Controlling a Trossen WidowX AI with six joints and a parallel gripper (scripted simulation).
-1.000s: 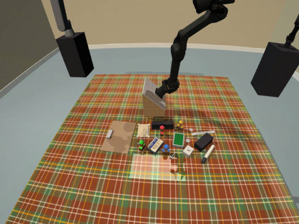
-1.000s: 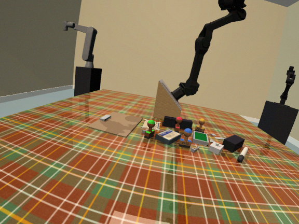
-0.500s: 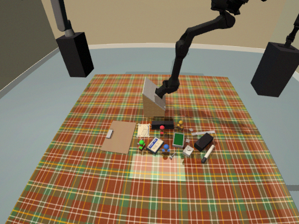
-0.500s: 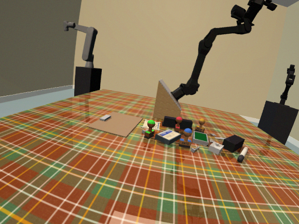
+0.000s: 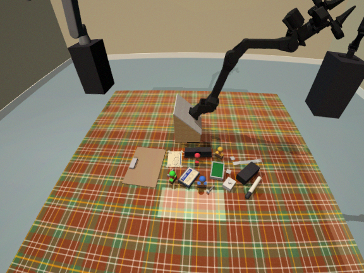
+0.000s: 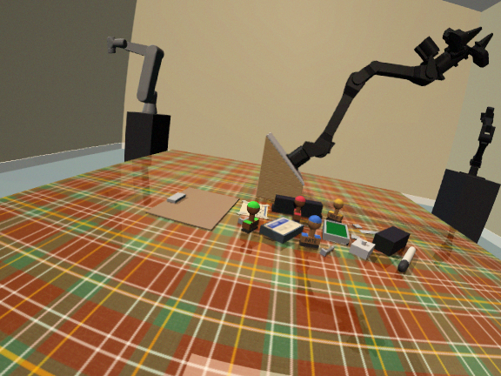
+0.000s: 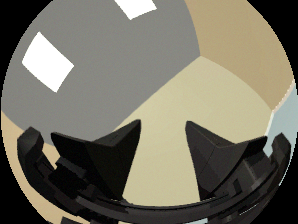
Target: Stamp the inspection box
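Observation:
My gripper is open and empty. It is raised high in the air at the far right, well away from the bench items, and the wrist view shows only wall and ceiling between its fingers. Several knob stamps stand on the plaid cloth: green, red, blue and yellow. I cannot read which one says PASS. A cream card lies beside the green stamp. A green ink pad lies to the right.
A brown clipboard lies left. A wedge block holds the arm's base. A blue-white box, black boxes, a white cube, a marker and a ruler crowd the stamps. Black pedestals stand behind.

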